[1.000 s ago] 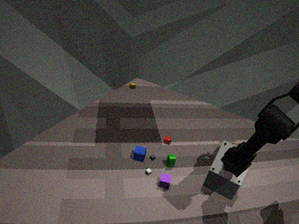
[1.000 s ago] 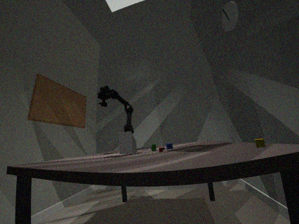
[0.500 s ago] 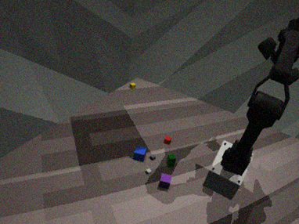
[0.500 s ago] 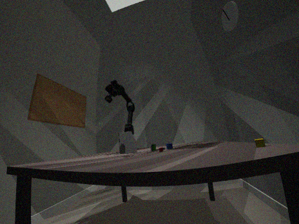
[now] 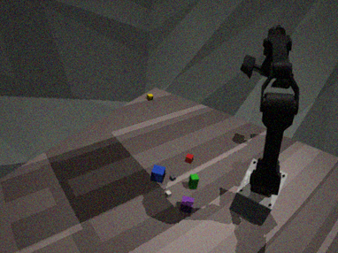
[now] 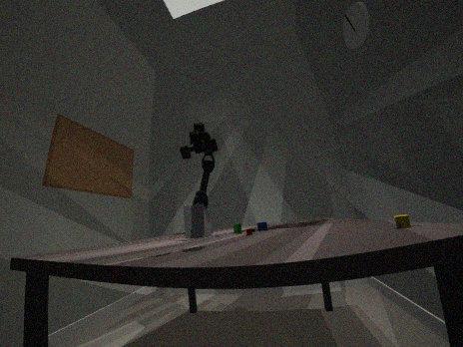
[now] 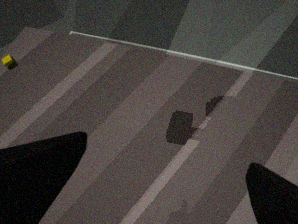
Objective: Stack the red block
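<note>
Arm raised high over the surface [image 5: 79, 224], claw [image 7: 165, 185] wide apart and holding nothing.

In the top view the red block [image 5: 189, 158] sits on the surface near the frame's centre, just above and left of the green tower [image 5: 193, 181], apart from it. A blue block [image 5: 157, 173] lies left of the tower, a purple block [image 5: 187, 203] below it, and a yellow block [image 5: 150, 96] far off at the upper left edge. The wrist view shows only striped surface between the two dark fingers.
</note>
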You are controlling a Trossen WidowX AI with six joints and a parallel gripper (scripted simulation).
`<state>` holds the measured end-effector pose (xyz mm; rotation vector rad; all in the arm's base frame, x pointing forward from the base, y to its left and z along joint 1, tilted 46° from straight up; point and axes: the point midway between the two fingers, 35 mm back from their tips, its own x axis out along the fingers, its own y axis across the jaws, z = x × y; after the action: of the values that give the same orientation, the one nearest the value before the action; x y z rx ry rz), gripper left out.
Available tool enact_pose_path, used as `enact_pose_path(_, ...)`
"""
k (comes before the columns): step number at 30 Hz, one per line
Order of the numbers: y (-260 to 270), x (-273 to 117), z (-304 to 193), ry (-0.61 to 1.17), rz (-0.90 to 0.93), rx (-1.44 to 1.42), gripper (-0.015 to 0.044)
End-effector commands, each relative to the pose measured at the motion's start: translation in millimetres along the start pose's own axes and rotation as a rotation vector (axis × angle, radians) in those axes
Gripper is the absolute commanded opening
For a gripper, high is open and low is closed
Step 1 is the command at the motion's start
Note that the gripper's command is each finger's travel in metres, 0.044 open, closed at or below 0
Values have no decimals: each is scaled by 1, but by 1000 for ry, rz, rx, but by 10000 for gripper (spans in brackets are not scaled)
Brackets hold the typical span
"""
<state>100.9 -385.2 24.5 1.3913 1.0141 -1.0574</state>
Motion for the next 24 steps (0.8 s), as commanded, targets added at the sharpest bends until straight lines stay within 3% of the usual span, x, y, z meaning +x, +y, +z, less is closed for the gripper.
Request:
enact_pose_path(1, 24, 18, -14, 52, 25, -121, 440)
enact_pose_path(14, 118, 93, -111, 317, 182, -764, 440)
enact_pose_path(24, 158, 132, -210, 512, 345, -1201, 440)
